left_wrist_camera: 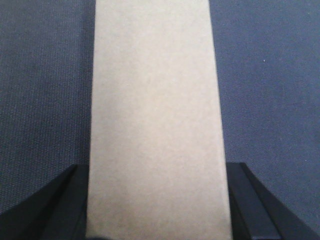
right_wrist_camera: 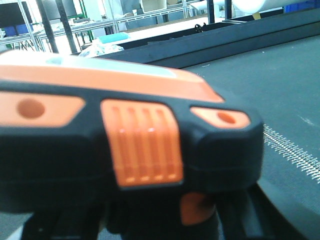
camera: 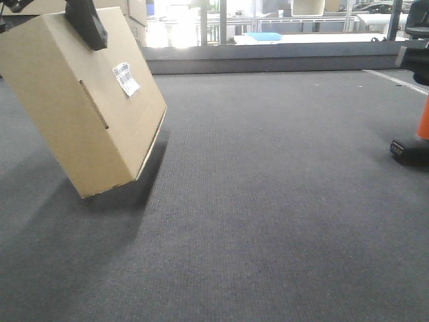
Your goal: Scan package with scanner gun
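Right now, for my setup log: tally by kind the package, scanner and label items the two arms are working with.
Cardboard package: 1
Scanner gun: 1
Barcode label: 1
Total: 3

Your table (camera: 268, 201) is a dark grey ribbed mat. At 10 o'clock the cardboard box (camera: 80, 100) hangs tilted, its low corner at or just above the mat; you can't tell which. At 3 o'clock the scanner (camera: 407, 151) has its black foot down at the surface. A white stripe (camera: 395, 80) runs at 2 o'clock
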`<action>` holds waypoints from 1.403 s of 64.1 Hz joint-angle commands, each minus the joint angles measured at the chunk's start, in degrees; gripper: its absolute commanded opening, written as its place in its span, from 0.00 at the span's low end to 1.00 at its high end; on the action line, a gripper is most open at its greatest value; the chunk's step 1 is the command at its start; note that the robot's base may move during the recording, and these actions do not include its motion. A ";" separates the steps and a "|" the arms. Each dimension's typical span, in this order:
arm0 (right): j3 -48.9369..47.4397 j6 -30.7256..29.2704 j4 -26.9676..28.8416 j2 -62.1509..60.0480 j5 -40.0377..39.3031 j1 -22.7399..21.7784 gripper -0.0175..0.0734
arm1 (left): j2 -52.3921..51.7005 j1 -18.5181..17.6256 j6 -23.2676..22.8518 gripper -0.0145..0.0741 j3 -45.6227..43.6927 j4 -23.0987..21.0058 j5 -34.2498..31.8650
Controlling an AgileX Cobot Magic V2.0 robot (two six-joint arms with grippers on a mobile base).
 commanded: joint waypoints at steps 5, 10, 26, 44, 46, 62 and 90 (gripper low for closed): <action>-0.59 0.22 -0.87 -0.20 -2.31 -0.33 0.64 | -0.91 0.05 0.30 0.04 -0.14 -0.09 -1.30; -0.59 0.22 -0.87 -0.20 -1.52 -0.33 0.70 | -0.91 0.05 0.30 0.04 -0.14 -0.09 -1.30; -0.59 0.11 -0.97 -0.20 -0.86 -0.33 0.72 | -0.91 0.05 0.30 0.04 -0.14 -0.09 -1.30; 0.80 0.11 -5.04 -2.68 0.56 -0.33 0.72 | -0.91 0.05 0.43 0.04 -0.14 -0.09 -1.43; 1.35 0.11 -5.18 -3.02 0.97 -0.33 0.72 | -0.91 0.05 0.43 0.04 -0.14 -0.09 -1.43; 5.38 0.11 -5.43 -6.00 1.43 -0.33 0.72 | -0.91 0.05 0.54 0.04 -0.14 -0.09 -1.42; 10.86 0.11 -10.98 -17.97 12.34 -0.33 0.72 | -0.91 0.05 1.08 0.04 -0.14 1.85 -1.00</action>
